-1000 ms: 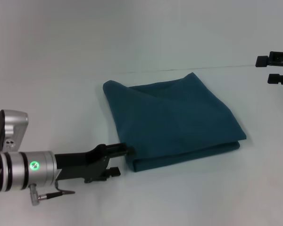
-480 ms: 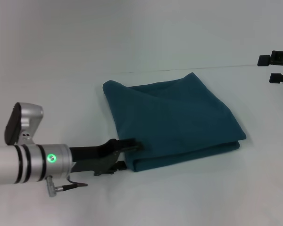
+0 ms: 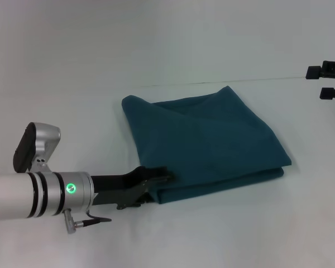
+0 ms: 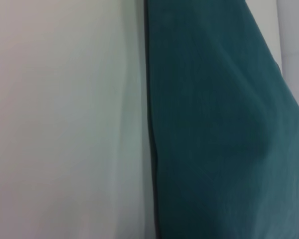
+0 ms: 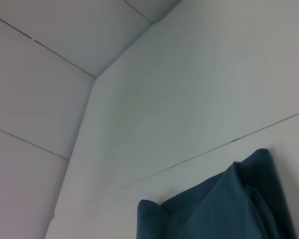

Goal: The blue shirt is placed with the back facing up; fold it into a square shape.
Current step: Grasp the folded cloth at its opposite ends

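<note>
The blue shirt lies folded into a rough square in the middle of the white table. Its layered edges face me and a loose fold sits at its far left corner. My left gripper is open at the shirt's near left corner, with its upper finger lying over the cloth edge and the lower finger beside the corner. The left wrist view shows the blue shirt close up along its straight edge. At the far right, clear of the shirt, my right gripper hangs open. Its wrist view shows a corner of the blue shirt.
A thin seam crosses the white table behind the shirt. Bare tabletop surrounds the cloth on all sides.
My left arm has advanced toward the shirt's near left corner, and its upper finger now overlaps the cloth edge. The right gripper has drifted slightly farther right. The shirt has not moved.
</note>
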Robot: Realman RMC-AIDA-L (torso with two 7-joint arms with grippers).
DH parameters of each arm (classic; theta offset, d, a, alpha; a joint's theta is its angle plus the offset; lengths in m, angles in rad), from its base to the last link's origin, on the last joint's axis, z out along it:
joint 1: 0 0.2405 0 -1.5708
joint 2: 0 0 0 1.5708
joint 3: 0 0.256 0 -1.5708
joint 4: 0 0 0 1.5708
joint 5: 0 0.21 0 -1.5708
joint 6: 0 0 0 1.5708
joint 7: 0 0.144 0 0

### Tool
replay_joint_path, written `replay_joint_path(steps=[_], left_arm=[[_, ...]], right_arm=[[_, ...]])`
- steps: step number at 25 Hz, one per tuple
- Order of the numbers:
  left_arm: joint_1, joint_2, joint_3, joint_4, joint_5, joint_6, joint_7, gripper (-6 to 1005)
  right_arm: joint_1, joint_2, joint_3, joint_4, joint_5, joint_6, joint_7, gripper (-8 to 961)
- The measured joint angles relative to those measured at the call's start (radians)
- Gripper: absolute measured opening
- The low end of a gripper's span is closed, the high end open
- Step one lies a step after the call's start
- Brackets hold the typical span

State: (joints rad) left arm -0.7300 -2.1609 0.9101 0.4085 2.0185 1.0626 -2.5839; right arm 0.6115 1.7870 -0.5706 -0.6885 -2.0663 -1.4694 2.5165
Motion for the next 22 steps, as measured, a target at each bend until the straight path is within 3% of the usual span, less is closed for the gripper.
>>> replay_joint_path(steps=[6,22], left_arm=[[0.010,0.000,-0.007,0.008,-0.006,0.001,0.005,721],[0.020,0.002,-0.006,0.017,-0.008,0.019,0.008,159]], right_arm=[[-0.004,0.000,0.000,0.000,0.002,0.002,0.001,915],[-0.004,0.004,0.002,0.004,0.007,0.005,0.004,915]])
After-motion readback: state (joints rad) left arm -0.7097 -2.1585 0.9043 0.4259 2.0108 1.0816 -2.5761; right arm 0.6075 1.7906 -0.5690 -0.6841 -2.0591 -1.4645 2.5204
